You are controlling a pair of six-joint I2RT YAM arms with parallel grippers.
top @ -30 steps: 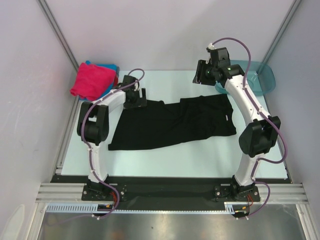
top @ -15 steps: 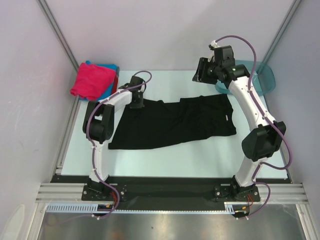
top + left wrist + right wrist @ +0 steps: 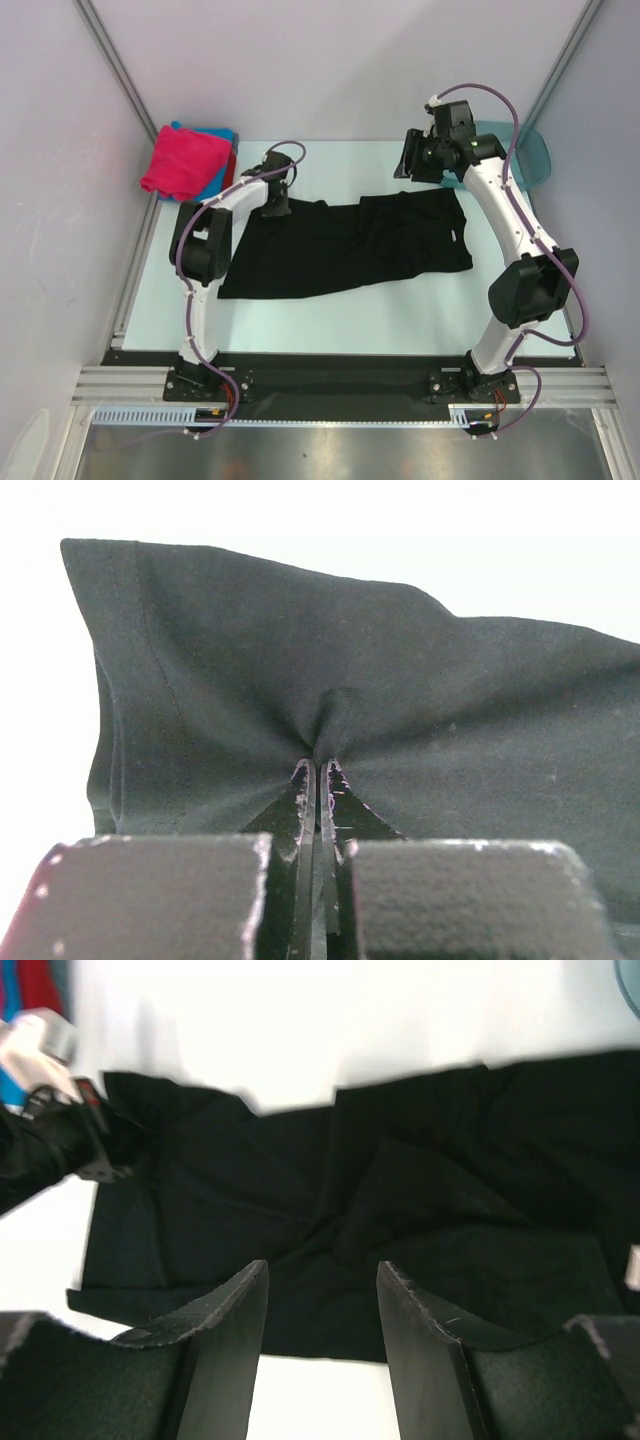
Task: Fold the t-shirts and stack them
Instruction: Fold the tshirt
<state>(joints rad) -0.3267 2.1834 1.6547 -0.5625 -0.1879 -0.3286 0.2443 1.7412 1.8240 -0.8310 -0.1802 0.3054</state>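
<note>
On the pale table (image 3: 350, 320), large black cloth t-shirt (image 3: 350, 245): spread flat across the middle.
Left gripper (image 3: 317, 770): jaws together, clamped on the shirt's far-left corner.
Right gripper (image 3: 320, 1330): fingers apart, empty, above the shirt's far-right edge.
Folded magenta-pink shirt (image 3: 185, 160): far-left corner, atop blue cloth.
Translucent teal plastic basin (image 3: 535, 160): far-right corner.

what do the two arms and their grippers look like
Both the left arm and right arm have white tubular links with bulky black joint housings, and a purple cable loops along each. The left gripper and right gripper are black, with two flat, tapered fingers each.
</note>
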